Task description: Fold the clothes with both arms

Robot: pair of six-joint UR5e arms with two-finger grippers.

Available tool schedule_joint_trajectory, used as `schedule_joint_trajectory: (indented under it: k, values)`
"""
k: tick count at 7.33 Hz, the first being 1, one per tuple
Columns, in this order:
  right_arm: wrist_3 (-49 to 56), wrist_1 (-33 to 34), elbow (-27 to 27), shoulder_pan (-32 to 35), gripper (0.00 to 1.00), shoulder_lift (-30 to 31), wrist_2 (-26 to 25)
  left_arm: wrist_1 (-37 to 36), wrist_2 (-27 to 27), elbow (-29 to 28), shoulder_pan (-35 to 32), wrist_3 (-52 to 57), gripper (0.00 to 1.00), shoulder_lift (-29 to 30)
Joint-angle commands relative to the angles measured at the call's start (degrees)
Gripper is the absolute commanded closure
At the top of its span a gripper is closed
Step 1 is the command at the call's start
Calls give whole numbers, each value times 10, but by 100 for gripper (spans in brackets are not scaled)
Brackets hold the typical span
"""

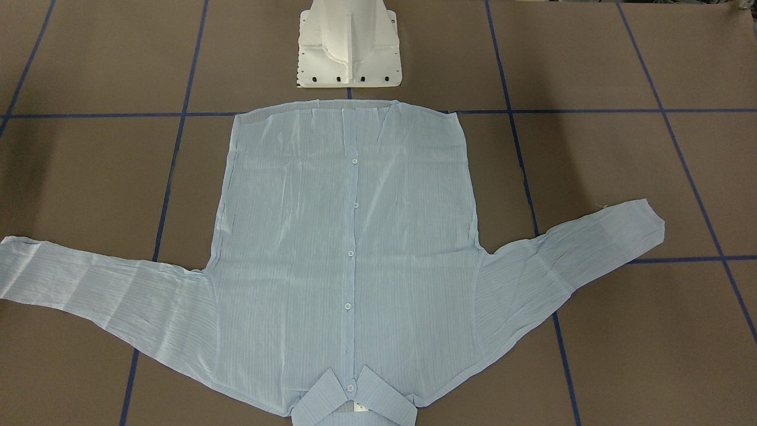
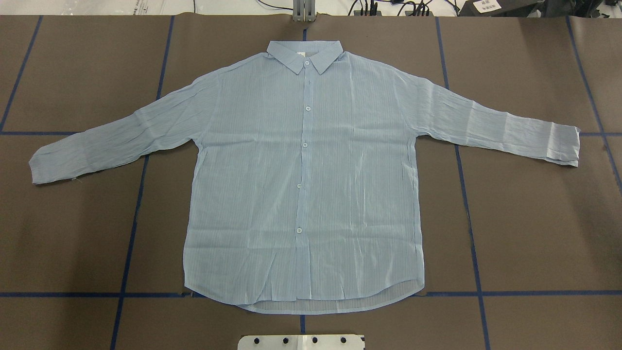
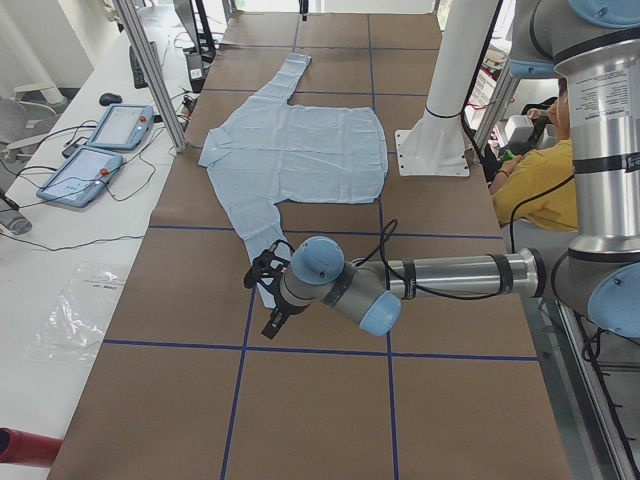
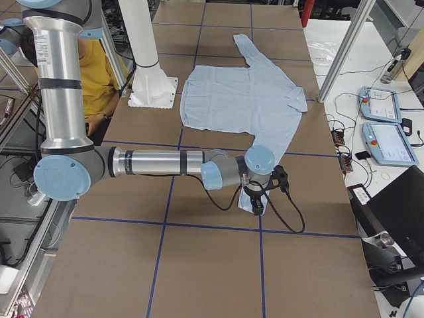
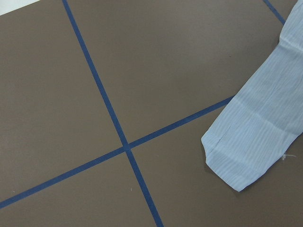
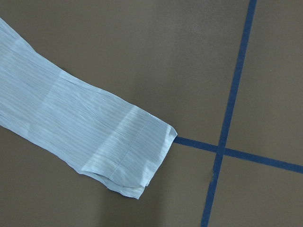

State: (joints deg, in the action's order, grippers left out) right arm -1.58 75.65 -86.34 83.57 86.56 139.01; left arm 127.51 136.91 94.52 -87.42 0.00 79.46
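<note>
The pale blue striped shirt (image 2: 303,184) lies flat and buttoned, front up, with both sleeves spread wide and its collar (image 2: 305,54) on the side away from the robot. My left arm's gripper (image 3: 266,294) hovers over the cuff of one sleeve (image 5: 251,142). My right arm's gripper (image 4: 270,187) hovers over the other cuff (image 6: 128,151). Both grippers appear only in the side views, and both are open. Neither wrist view shows any fingers.
The white pedestal base (image 1: 349,47) stands just behind the shirt's hem. Blue tape lines (image 2: 129,243) cross the brown table. A person in yellow (image 3: 540,180) sits behind the robot. Teach pendants (image 3: 120,125) and a plastic bag (image 3: 85,310) lie on the side bench.
</note>
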Motion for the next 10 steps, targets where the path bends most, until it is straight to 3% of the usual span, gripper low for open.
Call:
schedule_joint_trajectory:
  k: [1, 4, 6, 8, 10]
  values:
    - [1, -77, 72, -32, 0, -21, 10, 2, -1, -8, 1, -2, 0, 1]
    - [-99, -109, 187, -92, 0, -113, -21, 6, 0, -11, 2, -8, 0, 5]
    - [-104, -132, 201, -117, 0, -115, -80, 36, -1, -11, 2, -15, 0, 9]
    - [-157, -132, 248, -118, 8, -133, -76, 47, -2, -12, 2, -37, 0, 9]
    - [-227, -132, 248, -117, 14, -134, -60, 47, -1, -11, 2, -37, 0, 9]
